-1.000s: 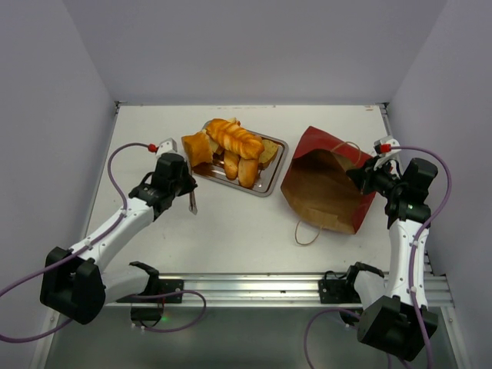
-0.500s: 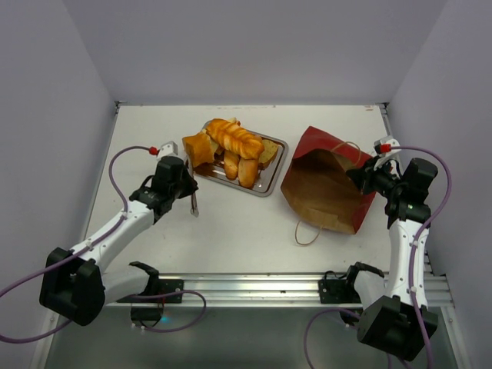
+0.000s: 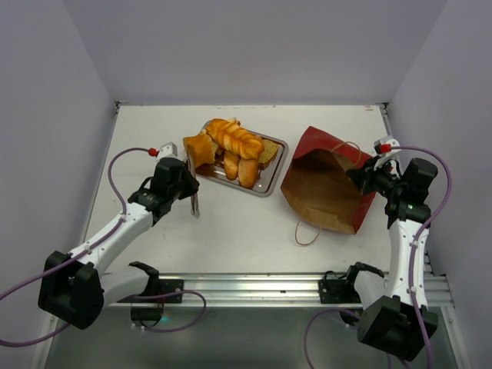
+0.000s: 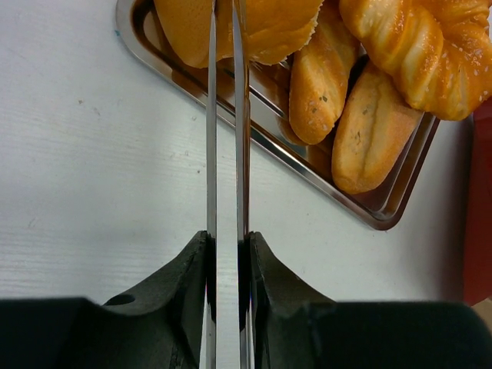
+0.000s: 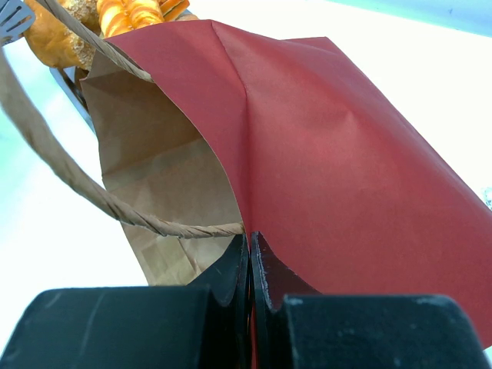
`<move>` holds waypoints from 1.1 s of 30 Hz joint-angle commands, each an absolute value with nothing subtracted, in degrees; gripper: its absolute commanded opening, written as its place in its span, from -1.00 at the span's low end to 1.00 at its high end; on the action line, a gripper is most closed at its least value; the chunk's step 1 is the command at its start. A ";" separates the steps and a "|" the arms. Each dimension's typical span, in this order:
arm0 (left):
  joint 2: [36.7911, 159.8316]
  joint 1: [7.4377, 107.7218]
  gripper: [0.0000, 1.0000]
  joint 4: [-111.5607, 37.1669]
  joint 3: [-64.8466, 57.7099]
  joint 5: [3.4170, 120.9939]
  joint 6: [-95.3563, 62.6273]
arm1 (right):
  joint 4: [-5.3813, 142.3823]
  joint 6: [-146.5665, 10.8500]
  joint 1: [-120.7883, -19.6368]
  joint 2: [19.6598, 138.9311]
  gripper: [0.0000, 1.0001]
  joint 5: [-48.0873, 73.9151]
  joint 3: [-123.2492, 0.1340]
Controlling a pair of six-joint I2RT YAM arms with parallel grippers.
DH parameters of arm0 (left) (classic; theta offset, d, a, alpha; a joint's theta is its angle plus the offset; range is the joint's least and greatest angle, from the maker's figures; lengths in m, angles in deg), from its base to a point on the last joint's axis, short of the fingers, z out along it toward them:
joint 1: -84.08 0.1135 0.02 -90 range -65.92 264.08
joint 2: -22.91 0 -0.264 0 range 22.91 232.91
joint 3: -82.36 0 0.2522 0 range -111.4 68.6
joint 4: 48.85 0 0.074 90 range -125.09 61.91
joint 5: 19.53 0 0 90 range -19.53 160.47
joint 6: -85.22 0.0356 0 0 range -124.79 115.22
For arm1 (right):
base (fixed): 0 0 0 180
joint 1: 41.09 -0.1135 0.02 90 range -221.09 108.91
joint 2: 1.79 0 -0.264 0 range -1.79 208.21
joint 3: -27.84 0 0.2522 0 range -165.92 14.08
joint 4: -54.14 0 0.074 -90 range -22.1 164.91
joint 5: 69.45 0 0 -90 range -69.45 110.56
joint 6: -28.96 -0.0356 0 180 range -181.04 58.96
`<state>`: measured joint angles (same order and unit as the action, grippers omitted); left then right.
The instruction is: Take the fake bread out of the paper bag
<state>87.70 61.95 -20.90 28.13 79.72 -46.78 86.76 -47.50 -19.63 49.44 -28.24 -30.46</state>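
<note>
- The left claw hangs over the worktop, just beside the tray's near left corner. Its thin fingers stand a little apart and hold metal tongs.
- The bread is piled on the tray, near the middle of the worktop's far edge. It looks shiny, hard and light, so it may slip. I would pinch a long loaf across its middle.
- The bag lies on its side toward the right edge, brown inside showing. I see no bread in it. The paper is thin and bends.
- A string handle lies loose by the bag's mouth and could snag.
- The right claw is clenched on the bag's red rim.
</note>
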 commanded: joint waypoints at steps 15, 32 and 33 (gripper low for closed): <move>84.61 62.37 -0.31 -22.35 27.56 78.46 -46.80 | 85.40 -47.42 -19.38 48.14 -0.95 -29.10 -30.57; 83.02 62.37 -0.25 -19.98 25.71 79.87 -46.27 | 85.48 -47.42 -19.38 48.05 -0.95 -29.19 -30.57; 83.02 62.37 -0.25 -19.80 25.62 79.87 -46.18 | 85.48 -47.42 -19.38 47.96 -0.95 -29.10 -30.57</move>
